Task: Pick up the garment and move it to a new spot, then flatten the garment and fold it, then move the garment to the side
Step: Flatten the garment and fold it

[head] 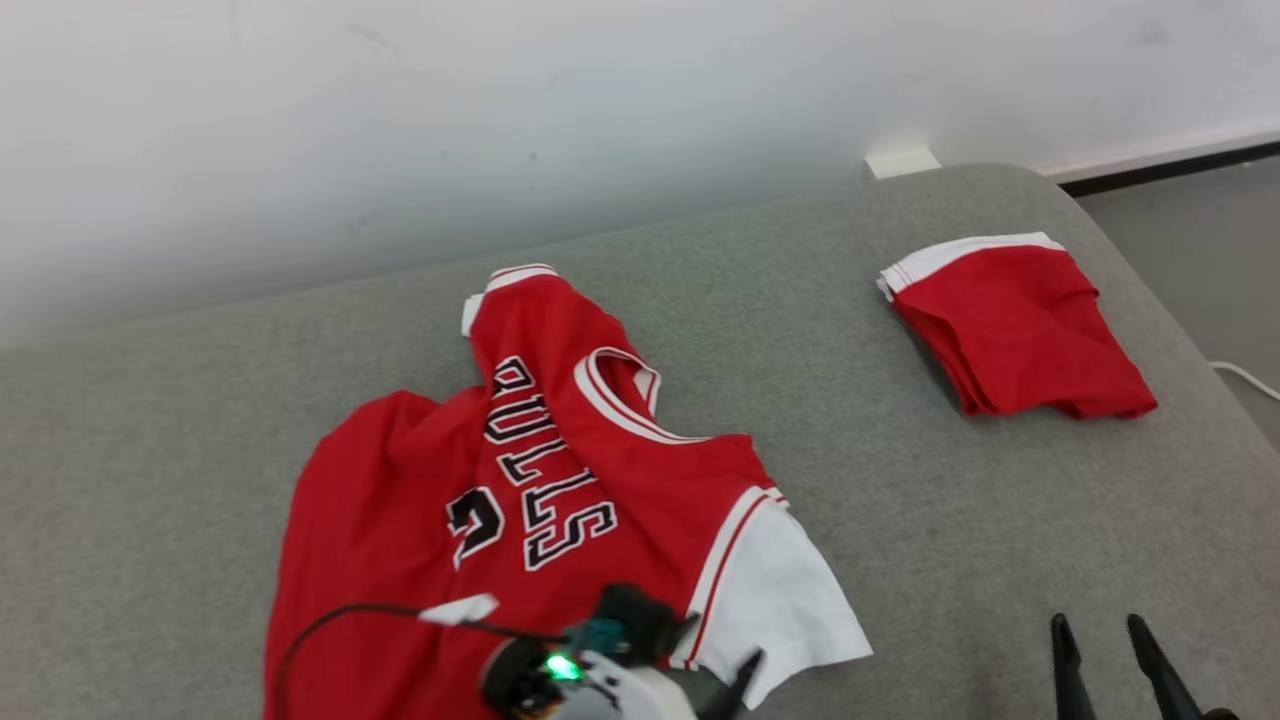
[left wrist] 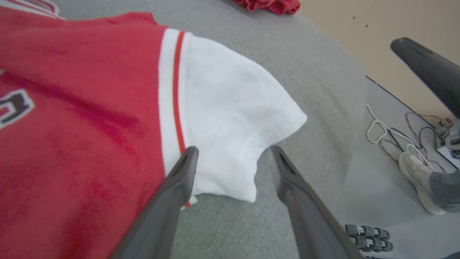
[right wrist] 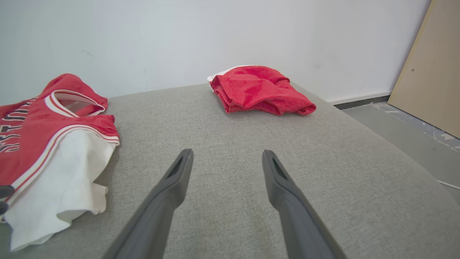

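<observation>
The garment is a red jersey with black-and-white lettering and white sleeves, lying rumpled on the grey padded surface. My left gripper hovers open over the white sleeve, its fingers spread either side of the sleeve's hem with nothing pinched. In the head view the left wrist, with its green light, sits at the bottom edge over the jersey's near side. My right gripper stands open over bare grey fabric, to the right of the jersey; its fingers rise at the lower right of the head view.
A folded red piece with a white band lies at the back right of the surface. A white wall runs behind. Past the right edge are the floor, loose cables and a person's shoe.
</observation>
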Available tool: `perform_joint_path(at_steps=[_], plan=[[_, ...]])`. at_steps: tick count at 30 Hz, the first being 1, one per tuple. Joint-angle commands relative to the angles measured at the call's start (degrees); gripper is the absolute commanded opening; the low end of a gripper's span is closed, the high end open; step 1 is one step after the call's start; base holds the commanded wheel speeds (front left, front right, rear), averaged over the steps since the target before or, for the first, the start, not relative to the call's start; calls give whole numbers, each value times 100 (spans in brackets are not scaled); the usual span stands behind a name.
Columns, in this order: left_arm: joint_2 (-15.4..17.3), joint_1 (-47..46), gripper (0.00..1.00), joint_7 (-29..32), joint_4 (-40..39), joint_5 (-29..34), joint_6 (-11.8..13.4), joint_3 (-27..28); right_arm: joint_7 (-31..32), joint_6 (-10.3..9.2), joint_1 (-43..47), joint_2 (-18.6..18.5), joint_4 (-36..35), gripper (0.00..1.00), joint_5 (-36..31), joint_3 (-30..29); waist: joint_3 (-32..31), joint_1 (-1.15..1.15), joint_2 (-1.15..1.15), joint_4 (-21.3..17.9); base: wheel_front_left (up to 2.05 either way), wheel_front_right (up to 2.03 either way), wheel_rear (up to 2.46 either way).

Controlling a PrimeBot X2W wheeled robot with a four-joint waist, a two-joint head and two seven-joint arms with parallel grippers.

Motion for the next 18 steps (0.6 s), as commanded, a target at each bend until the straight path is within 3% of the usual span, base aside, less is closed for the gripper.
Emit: perform_joint_path(at_steps=[1, 11, 14, 18], plan=[[232, 221, 100, -247, -218, 135, 273, 128, 3, -17, 80, -15, -71, 100, -50, -117, -115, 0, 0, 168, 0, 0, 0], [1131, 1206, 100, -1656, -1394, 426, 1520, 1040, 2, -17, 204, -12, -372, 100, -225, -504, -401, 0, 0, 943, 0, 0, 0], [1254, 1507, 100, -1869, -1447, 420, 1697, 1306, 2, -17, 245, -15, -359, 100, -224, -573, -474, 0, 0, 1164, 0, 0, 0], [1355, 1982, 100, -1953, -1387, 456, 1740, 1651, 3, -17, 294, -15, -278, 100, -212, -587, -566, 0, 0, 1357, 0, 0, 0]])
